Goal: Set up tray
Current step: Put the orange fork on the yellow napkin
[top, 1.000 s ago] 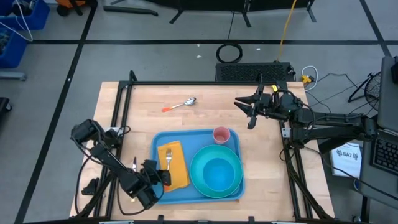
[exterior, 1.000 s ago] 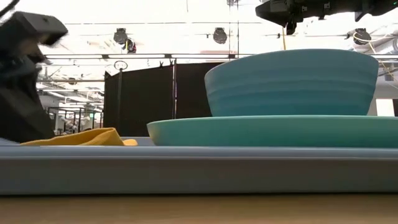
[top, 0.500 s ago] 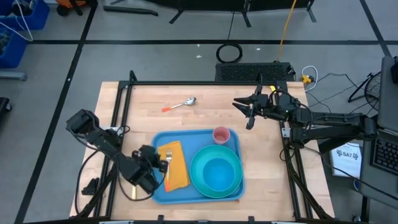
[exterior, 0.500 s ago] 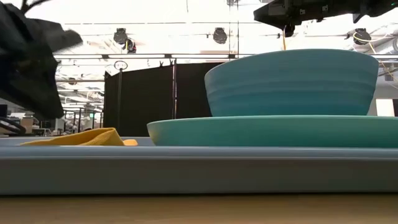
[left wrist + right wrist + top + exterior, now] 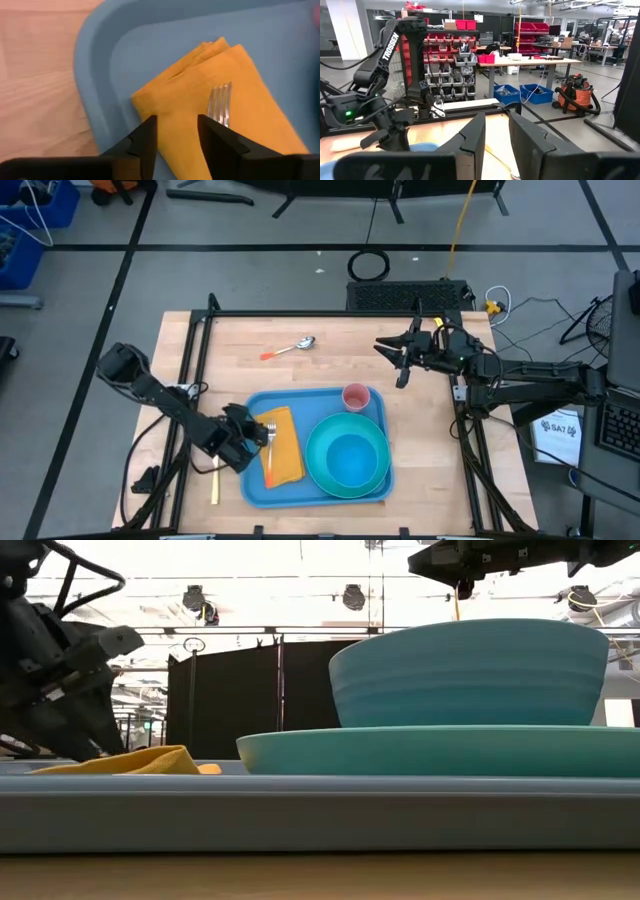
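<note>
The table point(image 5: 230, 370) carries the tray point(image 5: 258, 488) toward its near edge, about midway along it. On the tray, a bowl point(image 5: 350, 458) sits in a plate point(image 5: 318, 442) at the right end, a yellow napkin point(image 5: 285, 450) with a fork point(image 5: 269, 438) lies at the left end, and a pink cup point(image 5: 355, 396) stands in the far right corner. A spoon point(image 5: 288, 348) lies near the table's far edge. My left gripper point(image 5: 254, 436) hangs over the tray's left edge, fingers point(image 5: 146, 142) slightly parted, empty. My right gripper point(image 5: 392, 358) hovers off the table's far right, parted, empty.

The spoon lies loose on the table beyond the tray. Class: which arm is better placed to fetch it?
Probably the left: the spoon lies left of the table's middle; the right gripper hovers high above the table.
</note>
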`<state>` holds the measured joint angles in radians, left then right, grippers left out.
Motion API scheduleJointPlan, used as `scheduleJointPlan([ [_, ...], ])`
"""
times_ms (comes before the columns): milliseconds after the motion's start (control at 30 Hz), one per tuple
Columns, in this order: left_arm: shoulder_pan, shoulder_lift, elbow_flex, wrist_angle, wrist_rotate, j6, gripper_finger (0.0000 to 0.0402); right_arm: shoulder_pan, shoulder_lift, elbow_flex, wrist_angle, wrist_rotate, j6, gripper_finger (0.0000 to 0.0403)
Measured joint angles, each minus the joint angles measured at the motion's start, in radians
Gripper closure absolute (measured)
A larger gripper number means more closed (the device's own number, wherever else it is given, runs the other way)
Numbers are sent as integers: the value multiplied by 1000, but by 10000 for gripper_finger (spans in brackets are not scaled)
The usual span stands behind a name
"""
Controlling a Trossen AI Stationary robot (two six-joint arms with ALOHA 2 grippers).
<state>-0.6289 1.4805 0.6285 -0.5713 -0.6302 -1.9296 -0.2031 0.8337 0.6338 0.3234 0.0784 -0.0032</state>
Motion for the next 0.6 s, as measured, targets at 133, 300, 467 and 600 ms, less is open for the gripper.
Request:
scheduleJointPlan([
  [133, 0, -34, -15, 0, -53, 21, 241, 0, 0, 0, -2, 0, 0, 325],
  [300, 0, -44, -15, 13, -64, 47, 236, 0, 0, 0, -1, 1, -2, 325],
  [467, 0, -44, -15, 105, -98, 120, 236, 0, 0, 0, 0, 3, -5, 325],
  [600, 6, -44, -15, 136, -103, 148, 236, 0, 0, 0, 1, 3, -5, 325],
])
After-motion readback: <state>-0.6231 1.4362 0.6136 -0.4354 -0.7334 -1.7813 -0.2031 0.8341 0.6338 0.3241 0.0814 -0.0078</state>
